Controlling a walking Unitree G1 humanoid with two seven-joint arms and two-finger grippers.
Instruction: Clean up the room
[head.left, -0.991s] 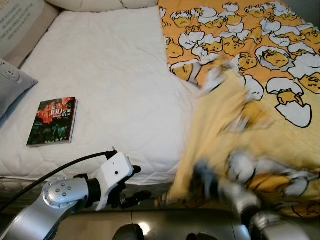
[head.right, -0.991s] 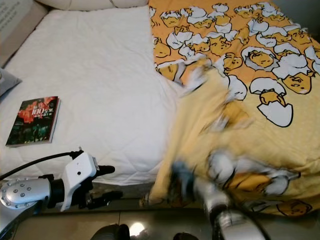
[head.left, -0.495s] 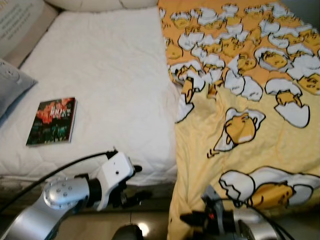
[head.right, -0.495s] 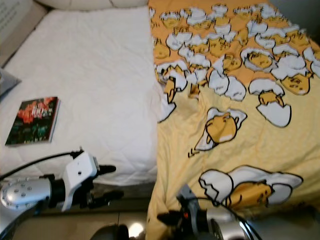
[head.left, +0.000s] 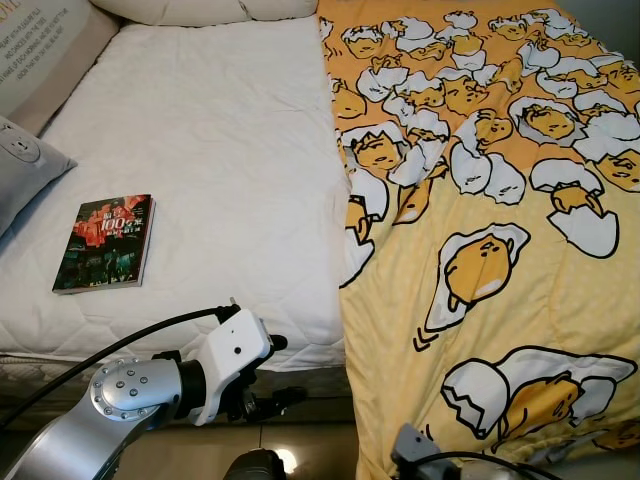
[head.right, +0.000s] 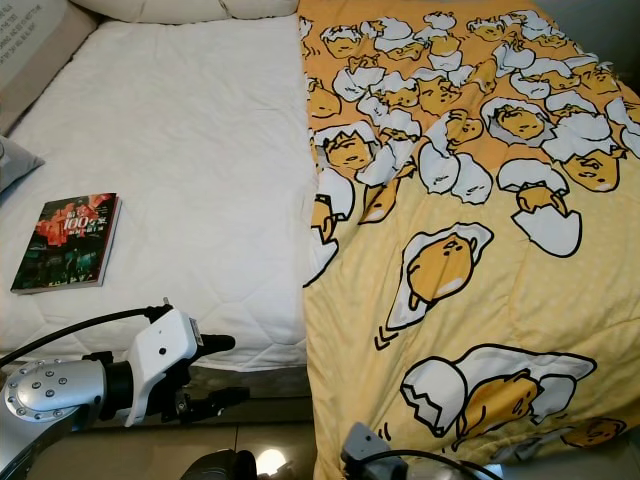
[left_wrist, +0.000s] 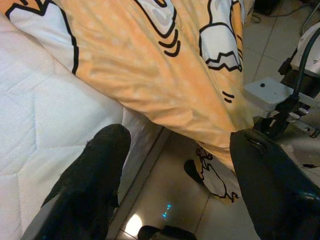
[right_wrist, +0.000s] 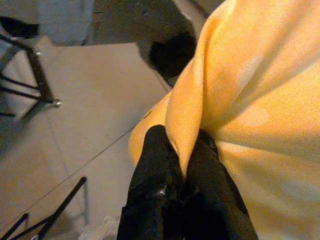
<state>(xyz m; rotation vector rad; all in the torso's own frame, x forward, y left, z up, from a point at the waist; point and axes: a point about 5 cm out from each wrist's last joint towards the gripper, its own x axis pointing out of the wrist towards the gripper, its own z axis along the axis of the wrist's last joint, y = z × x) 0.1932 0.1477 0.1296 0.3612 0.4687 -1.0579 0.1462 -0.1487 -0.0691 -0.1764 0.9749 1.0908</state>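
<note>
A yellow blanket (head.left: 500, 220) printed with egg cartoons covers the right half of the bed and hangs over its foot edge. My right gripper (right_wrist: 182, 157) is shut on a fold of the blanket's edge (right_wrist: 210, 90), low beside the bed above the tiled floor; its wrist (head.left: 412, 447) pokes in at the bottom. My left gripper (left_wrist: 175, 155) is open with nothing between its fingers (left_wrist: 95, 170), held low by the mattress foot edge where the blanket begins; its arm (head.left: 160, 385) shows at the lower left.
A white quilted mattress (head.left: 210, 150) fills the left half of the bed. A dark book (head.left: 105, 242) lies near its left edge, beside a grey pillow (head.left: 22, 165). White pillows (head.left: 200, 8) sit at the head. Metal stand legs (right_wrist: 35, 80) rest on the tiled floor.
The blanket, bunched and blurred in motion a second ago, now lies spread flat down the bed's right side. My right arm has dropped lower out of the frame. The left arm barely moved.
</note>
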